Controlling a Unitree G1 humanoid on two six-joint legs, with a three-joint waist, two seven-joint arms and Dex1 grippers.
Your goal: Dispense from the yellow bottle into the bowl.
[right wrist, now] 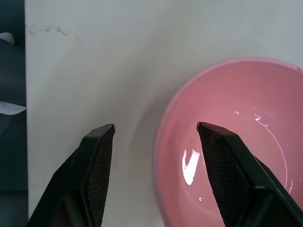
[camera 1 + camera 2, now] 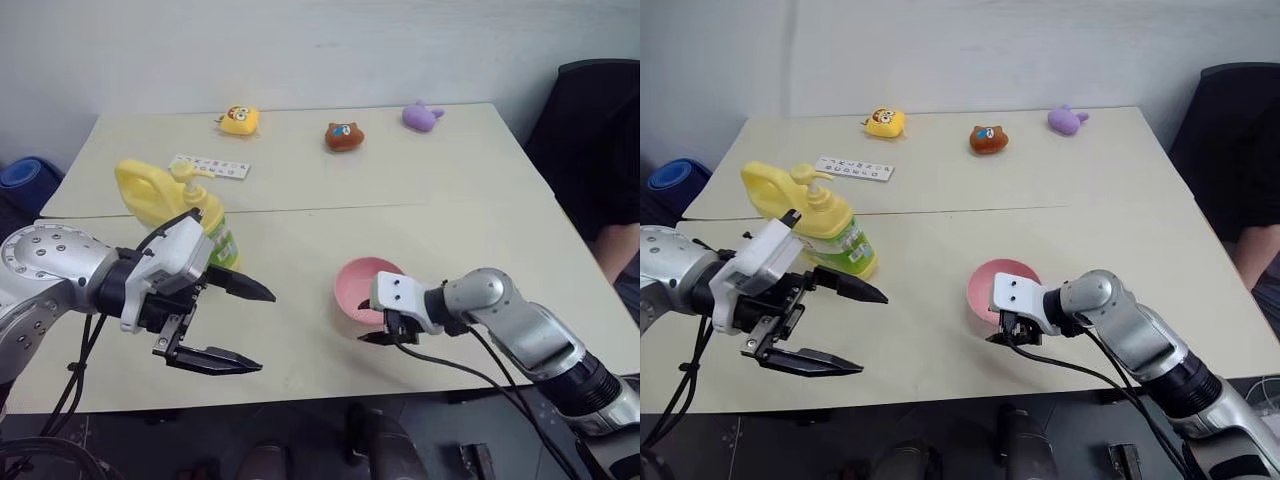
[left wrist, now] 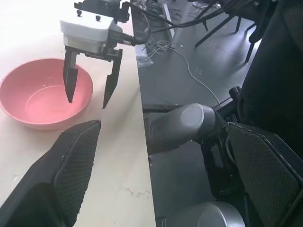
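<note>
Bowl [image 1: 227, 142] rim sits between the right end effector's [image 1: 154, 130] spread fingers.

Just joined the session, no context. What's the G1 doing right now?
The right gripper is at the near rim of the pink bowl, jaws apart and straddling the rim: one finger inside, one outside. The left gripper hangs wide open in front of the yellow bottle, holding nothing. The bottle stands upright on the table, left of the bowl and apart from it. Three small plush toys sit along the far edge.
</note>
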